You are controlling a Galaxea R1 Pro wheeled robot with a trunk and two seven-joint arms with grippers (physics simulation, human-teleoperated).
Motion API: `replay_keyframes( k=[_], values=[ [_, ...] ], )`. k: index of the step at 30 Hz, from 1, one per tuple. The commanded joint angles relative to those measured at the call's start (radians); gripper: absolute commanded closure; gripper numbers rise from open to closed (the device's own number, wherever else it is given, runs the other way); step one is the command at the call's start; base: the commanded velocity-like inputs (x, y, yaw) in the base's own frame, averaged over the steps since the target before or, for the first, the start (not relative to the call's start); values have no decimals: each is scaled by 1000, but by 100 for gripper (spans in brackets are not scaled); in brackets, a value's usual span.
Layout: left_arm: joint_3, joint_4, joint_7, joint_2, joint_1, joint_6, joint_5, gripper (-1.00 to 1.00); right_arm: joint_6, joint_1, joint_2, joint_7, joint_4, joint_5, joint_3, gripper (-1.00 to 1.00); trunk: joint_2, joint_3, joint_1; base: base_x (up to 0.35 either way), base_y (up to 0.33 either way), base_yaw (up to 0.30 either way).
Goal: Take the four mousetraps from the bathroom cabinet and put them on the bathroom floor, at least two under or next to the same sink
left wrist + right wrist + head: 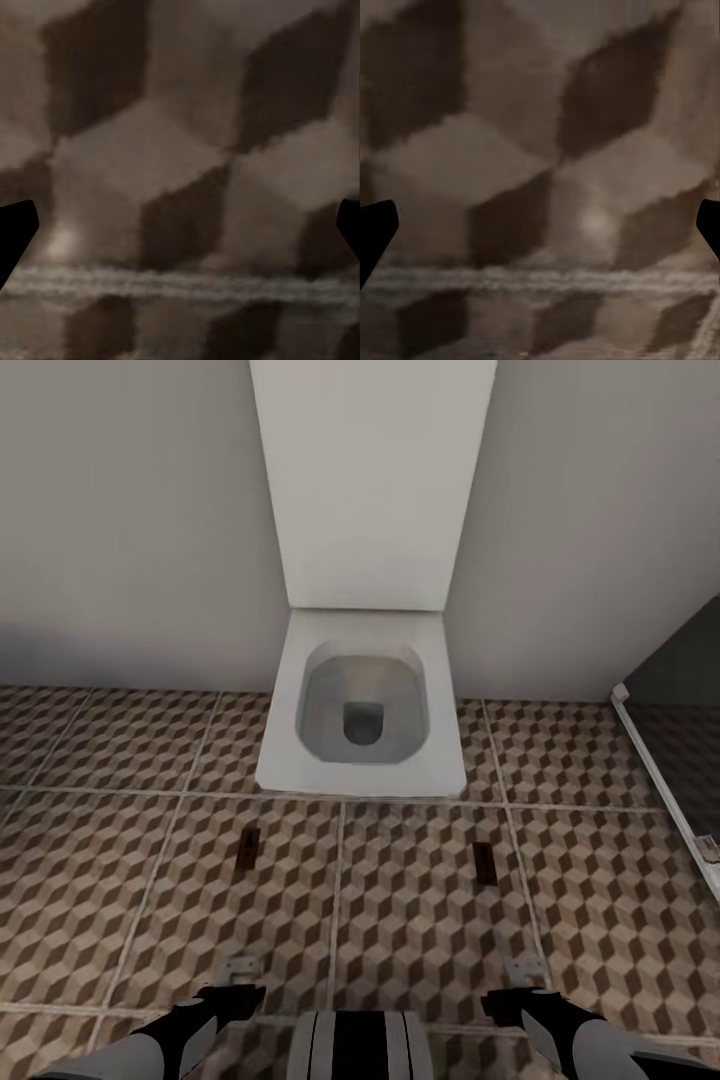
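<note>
Presently, two dark, narrow shapes are seen lying flat on the bathroom floor (420, 900), in front of the toilet (360, 700); they are judged to be mousetraps, though too small for wire or red mark to be made out. The left mousetrap (247, 852) lies far of the left gripper (240, 968), slightly to its right, long axis running near-to-far. The right mousetrap (483, 863) lies far of the right gripper (524, 972), slightly to its left, on the same axis. Each arm is nearer its own side's trap. In both wrist views the fingers (16, 232) are spread wide with only tile between, nothing held. No sink or cabinet is presented.
</note>
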Motion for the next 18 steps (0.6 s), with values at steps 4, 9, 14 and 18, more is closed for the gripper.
replay_keyframes(
  k=[4,9,14,18],
  values=[
    [-9,1,-4,0,-1,-3,10,-100,1,-1,0,1,2,12,-8,-100,0,0,-1,-314,0,0],
    [-9,1,-4,0,-1,-3,10,-100,0,-1,-1,1,2,13,-8,-100,0,0,-1,-314,0,0],
    [-9,1,-5,0,-1,-3,10,-100,0,-1,-1,1,2,13,-8,-100,0,0,-1,-314,0,0],
    [-9,1,-5,0,0,-3,10,-100,-1,-1,-1,1,2,13,-8,-100,0,0,-1,-314,0,0]
  ],
)
